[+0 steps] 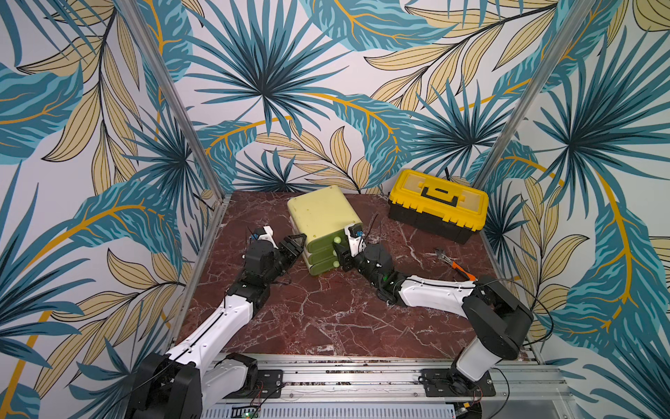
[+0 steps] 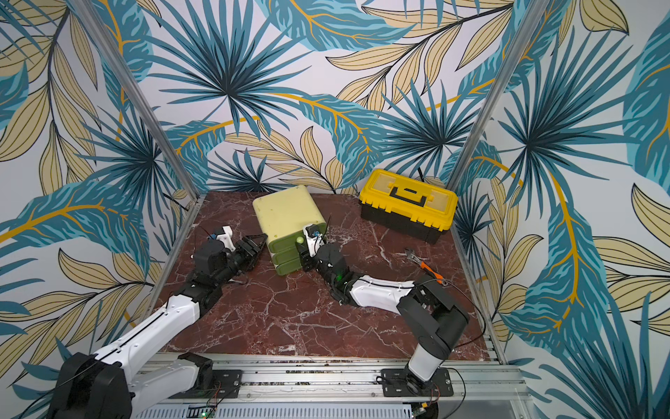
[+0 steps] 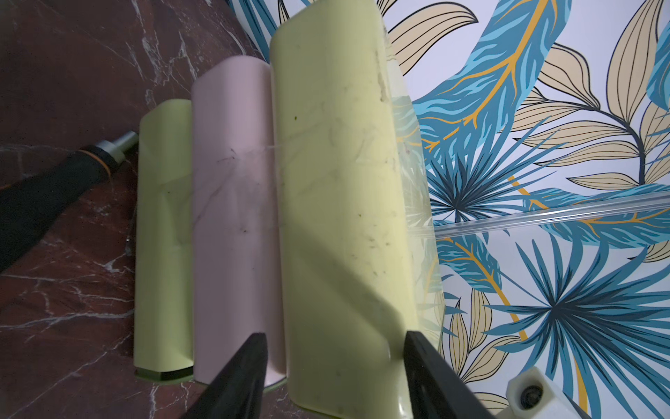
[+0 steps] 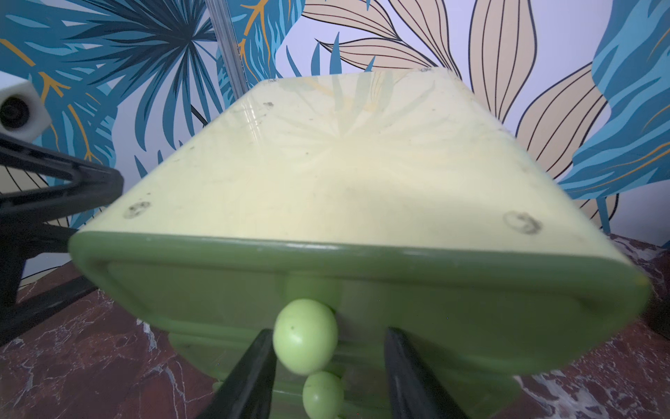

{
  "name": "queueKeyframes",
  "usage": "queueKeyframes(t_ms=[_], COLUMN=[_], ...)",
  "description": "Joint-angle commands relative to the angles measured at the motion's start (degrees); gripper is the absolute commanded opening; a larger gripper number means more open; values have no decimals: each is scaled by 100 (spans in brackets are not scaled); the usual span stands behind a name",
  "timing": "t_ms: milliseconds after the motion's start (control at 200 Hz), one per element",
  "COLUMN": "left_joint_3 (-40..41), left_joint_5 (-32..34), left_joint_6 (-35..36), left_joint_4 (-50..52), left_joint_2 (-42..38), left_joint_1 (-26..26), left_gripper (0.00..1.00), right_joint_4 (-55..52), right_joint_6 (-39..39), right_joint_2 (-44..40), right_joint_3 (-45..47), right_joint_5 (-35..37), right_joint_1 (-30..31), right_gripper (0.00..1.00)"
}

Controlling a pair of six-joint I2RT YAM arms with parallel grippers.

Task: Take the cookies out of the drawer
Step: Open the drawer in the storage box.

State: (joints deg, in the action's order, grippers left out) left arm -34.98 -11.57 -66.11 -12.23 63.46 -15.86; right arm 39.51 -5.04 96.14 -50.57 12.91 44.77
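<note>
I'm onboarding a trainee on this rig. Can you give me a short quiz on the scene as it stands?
1. Multiple choice: which knob of the green drawer unit sits between the fingers of the right tool? A top, B middle, C bottom.
2. True or false: the left tool is at the unit's side wall, away from the knobs.
3. Short answer: what orange-handled item lies on the table near the yellow toolbox?
Key: 1 A, the top knob. 2 true. 3 adjustable wrench.
</note>
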Motion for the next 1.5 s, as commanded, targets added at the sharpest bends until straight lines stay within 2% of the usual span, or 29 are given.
queueKeyframes(t_ms=[0,235,541,906,1097,1497], left_joint_3=[-302,-293,-290,-316,-315,-307], left_joint_5=[-3,8,22,59,117,112], left_joint_6=[23,19,10,-16,-38,-143], left_joint_4=[-148,-157,-148,-166,-192,-445], left_joint_2=[47,54,84,134,139,297], left_joint_1=[-34,-41,-49,-68,-75,-135], left_gripper=[64,63,61,60,60,60], right_joint_4=[329,386,503,532,498,272], right_joint_6=[61,50,26,-3,-39,-40], right_joint_2=[-130,-157,-157,-209,-395,-1018], right_joint_3=[29,64,130,200,383,897], right_joint_5=[133,203,410,364,399,643], right_joint_1=[31,49,75,93,297,506], right_gripper=[53,54,48,35,29,28])
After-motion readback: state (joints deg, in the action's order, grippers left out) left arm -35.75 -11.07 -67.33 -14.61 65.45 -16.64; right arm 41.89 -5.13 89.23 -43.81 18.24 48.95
